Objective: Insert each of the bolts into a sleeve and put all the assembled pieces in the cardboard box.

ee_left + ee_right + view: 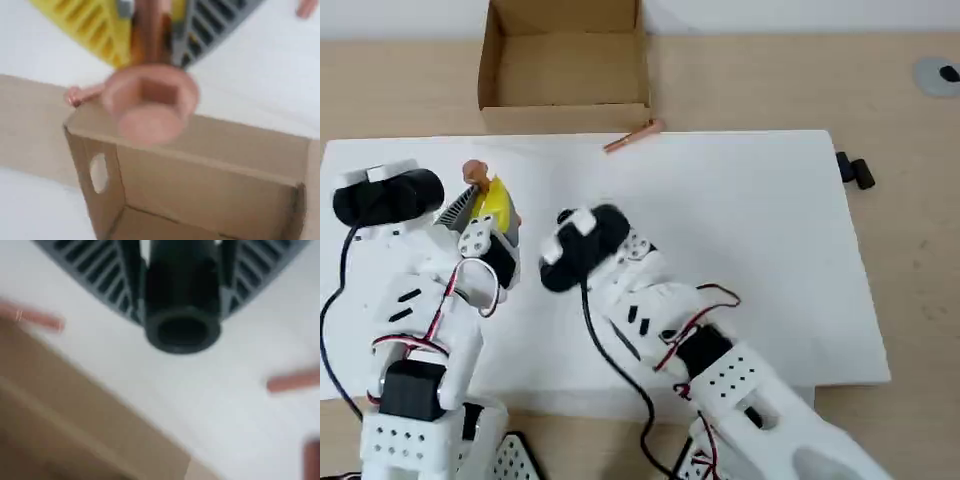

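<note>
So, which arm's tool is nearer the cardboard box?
Left. The left tool holds a bolt just in front of the cardboard box; the right tool, holding a sleeve, sits farther back from it.

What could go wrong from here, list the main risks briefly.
1. The left gripper holds a bolt and the right gripper holds a sleeve, side by side and not lined up on each other. A skewed approach could jam the insertion or push a part out of its grip.
2. A loose bolt lies beside the cardboard box; a passing arm might knock it away.
</note>
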Motion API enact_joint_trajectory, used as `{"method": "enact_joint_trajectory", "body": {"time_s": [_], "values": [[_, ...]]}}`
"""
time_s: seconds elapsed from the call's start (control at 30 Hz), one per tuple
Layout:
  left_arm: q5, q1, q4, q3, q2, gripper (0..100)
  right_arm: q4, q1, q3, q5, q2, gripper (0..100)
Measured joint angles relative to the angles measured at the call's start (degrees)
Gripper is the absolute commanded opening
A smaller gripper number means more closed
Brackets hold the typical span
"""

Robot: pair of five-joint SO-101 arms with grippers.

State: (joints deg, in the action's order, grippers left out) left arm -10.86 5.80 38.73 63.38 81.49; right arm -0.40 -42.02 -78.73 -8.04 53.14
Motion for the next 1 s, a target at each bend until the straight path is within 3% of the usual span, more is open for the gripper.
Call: {"method": "enact_joint_trajectory", "body": {"time_s": [0.17,0.27,0.43,0.6,0.8,1.0], "values": [[-3.4,2.0,0.1,-0.7,0.0,0,-12.7,-0.1,-5.6,-0.4,0.0,1.0],[-8.4,2.1,0.0,-4.7,0.0,0,-16.8,-0.1,-8.4,3.4,0.0,1.0],[-13.6,2.1,-6.8,-6.8,0.4,1,-17.5,-0.1,-8.6,13.5,0.0,1.0],[-16.7,2.8,-7.0,-6.8,0.5,1,-13.2,-0.1,-8.5,20.7,0.0,1.0],[-12.3,10.8,-4.2,-5.4,0.6,1,-0.7,-0.1,-3.8,21.7,0.0,1.0],[-1.8,15.7,-4.2,0.2,1.1,0,8.8,0.1,-1.4,21.9,0.0,0.9]]}}
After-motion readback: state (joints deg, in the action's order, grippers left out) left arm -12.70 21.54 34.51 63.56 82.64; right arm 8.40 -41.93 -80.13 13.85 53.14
